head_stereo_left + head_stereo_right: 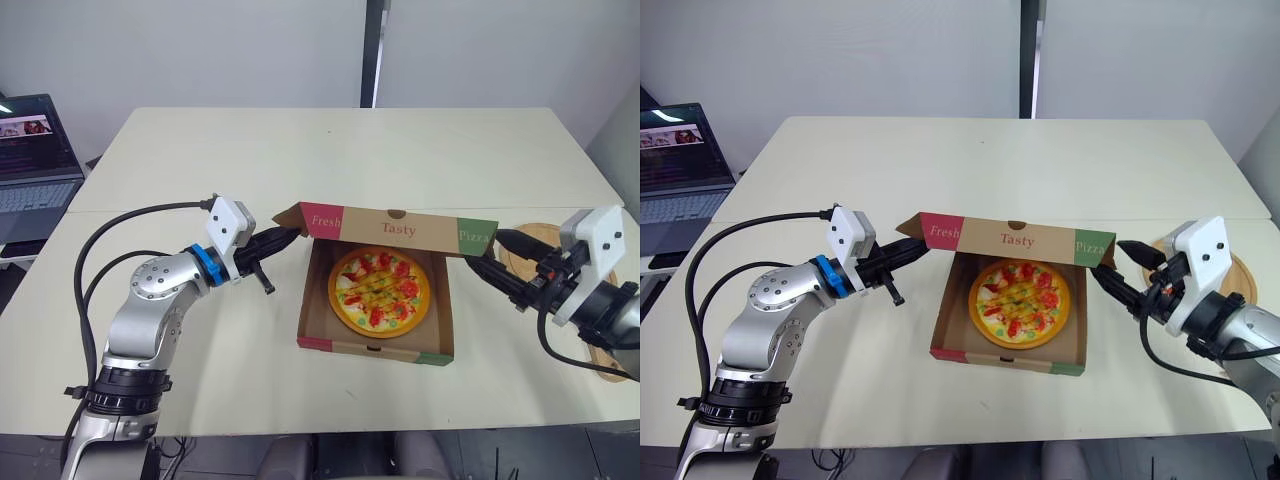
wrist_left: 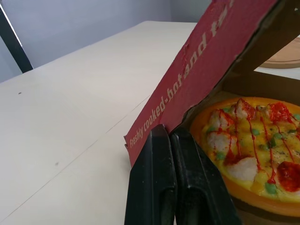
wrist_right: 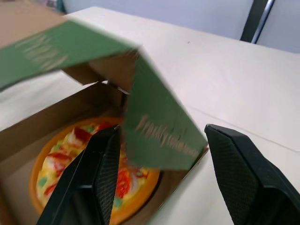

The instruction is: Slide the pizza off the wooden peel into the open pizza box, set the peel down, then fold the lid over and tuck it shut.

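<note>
Left eye view: the round orange-rimmed pizza with red and green toppings [image 1: 380,291] lies flat inside the brown cardboard pizza box [image 1: 375,347], which sits on the pale cream table [image 1: 350,150] between my two arms. The box's brown lid, printed "Fresh Tasty Pizza" [image 1: 398,228], stands half-raised and leans forward over the rear of the box; the pizza is uncovered towards the front.

My left gripper [image 1: 290,234] reaches in from the left, its fingers [image 2: 164,187] pressed tight together. Their tips touch the lower edge of the lid's red side flap [image 2: 187,75]; I cannot tell whether any card is pinched between them.

My right gripper [image 1: 495,255] comes in from the right with its fingers [image 3: 98,178] partly open. The lid's green side flap [image 3: 159,131] hangs in the gap between them, close against one finger and apart from the other. Both flaps are turned outward, outside the box walls.

The round light wooden peel [image 1: 535,238] lies flat on the table just beyond my right gripper, partly hidden by that arm. An open grey laptop [image 1: 35,165] stands on a separate surface at far left, well apart from the box.
</note>
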Available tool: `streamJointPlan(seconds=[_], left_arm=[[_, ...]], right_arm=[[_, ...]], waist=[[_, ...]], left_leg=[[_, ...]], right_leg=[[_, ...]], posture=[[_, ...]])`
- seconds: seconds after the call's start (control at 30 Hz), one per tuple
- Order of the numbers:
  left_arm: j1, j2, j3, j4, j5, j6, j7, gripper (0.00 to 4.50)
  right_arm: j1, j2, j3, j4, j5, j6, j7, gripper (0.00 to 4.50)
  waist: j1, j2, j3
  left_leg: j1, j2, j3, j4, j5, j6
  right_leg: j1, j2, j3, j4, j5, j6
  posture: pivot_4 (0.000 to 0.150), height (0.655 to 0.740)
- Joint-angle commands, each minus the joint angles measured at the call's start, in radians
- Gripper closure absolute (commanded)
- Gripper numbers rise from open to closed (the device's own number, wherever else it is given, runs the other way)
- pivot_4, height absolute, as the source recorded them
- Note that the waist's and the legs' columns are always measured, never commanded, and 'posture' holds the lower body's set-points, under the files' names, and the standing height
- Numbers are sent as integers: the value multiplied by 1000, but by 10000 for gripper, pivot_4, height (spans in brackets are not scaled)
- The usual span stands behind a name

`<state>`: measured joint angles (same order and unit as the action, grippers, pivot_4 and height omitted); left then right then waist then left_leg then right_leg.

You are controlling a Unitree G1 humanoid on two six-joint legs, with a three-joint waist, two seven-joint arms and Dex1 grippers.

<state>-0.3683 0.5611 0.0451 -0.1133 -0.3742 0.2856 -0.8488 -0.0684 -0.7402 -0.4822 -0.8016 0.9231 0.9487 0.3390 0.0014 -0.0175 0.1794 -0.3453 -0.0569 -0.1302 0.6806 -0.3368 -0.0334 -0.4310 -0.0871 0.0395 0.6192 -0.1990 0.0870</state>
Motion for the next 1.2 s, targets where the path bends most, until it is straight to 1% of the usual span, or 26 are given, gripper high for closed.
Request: streamJointPlan(seconds=[0.03, 0.07, 0.13, 0.27, 0.3, 0.43, 0.67, 0.93, 1.2], left_arm=[[-22, -4, -2, -52, -12, 15, 9, 45000], [-25, -6, -3, -60, -18, 26, 12, 45000], [-35, -9, -5, -77, -30, 53, 18, 45000], [-66, -11, -6, -103, -51, 125, 27, 45000], [-72, -10, -8, -107, -56, 143, 28, 45000], [-119, -16, -19, -110, -89, 240, 28, 45000], [-155, -6, -29, -98, -105, 314, 1, 45000], [-82, 16, -2, -143, -121, 328, -3, 45000], [53, 22, 25, -245, -139, 335, 15, 45000]], right_arm=[[-36, 13, 3, -14, 80, 12, -60, 18552], [-42, 13, 7, -13, 98, 17, -75, 21008], [-51, 5, 16, -12, 121, 27, -101, 27478], [-80, -25, 35, 5, 162, 59, -159, 42319], [-96, -29, 43, 14, 172, 64, -173, 44689], [-178, -42, 82, 58, 196, 91, -222, 44689], [-237, -45, 98, 92, 257, 111, -272, 44689], [-158, -44, 81, 34, 364, 92, -340, 44689], [-64, -48, 90, -32, 453, 37, -446, 44689]], waist=[[-1, 0, 0], [-1, 0, 0], [-1, 0, 0], [-3, 0, 0], [-3, 0, 0], [-4, 0, 0], [-5, 0, 0], [-7, 0, 0], [-9, 0, 0]], left_leg=[[0, 0, 0, 0, 0, 0], [0, 0, 0, 0, 0, 0], [0, 0, 0, 0, 0, 0], [0, 0, 0, 0, 0, 0], [0, 0, 0, 0, 0, 1], [0, 0, 0, 0, 0, 1], [0, 0, 0, 0, 0, 0], [0, 0, 1, 0, 0, 0], [0, 1, 1, -1, -2, 3]], right_leg=[[0, 0, 0, 0, 0, 0], [0, 0, 0, 0, 0, 0], [0, 0, 0, 0, 0, 0], [0, 0, 0, 0, 0, 0], [0, 0, 0, 0, 0, 0], [0, 0, 0, 1, 0, 0], [0, 0, 0, 0, 0, 0], [0, 0, 0, 0, 0, 0], [0, 1, 1, 0, 0, 0]], posture=[[1500, 7400], [1500, 7400], [1500, 7400], [1500, 7400], [1500, 7400], [1500, 7400], [1500, 7400], [1500, 7400], [1500, 7400]])
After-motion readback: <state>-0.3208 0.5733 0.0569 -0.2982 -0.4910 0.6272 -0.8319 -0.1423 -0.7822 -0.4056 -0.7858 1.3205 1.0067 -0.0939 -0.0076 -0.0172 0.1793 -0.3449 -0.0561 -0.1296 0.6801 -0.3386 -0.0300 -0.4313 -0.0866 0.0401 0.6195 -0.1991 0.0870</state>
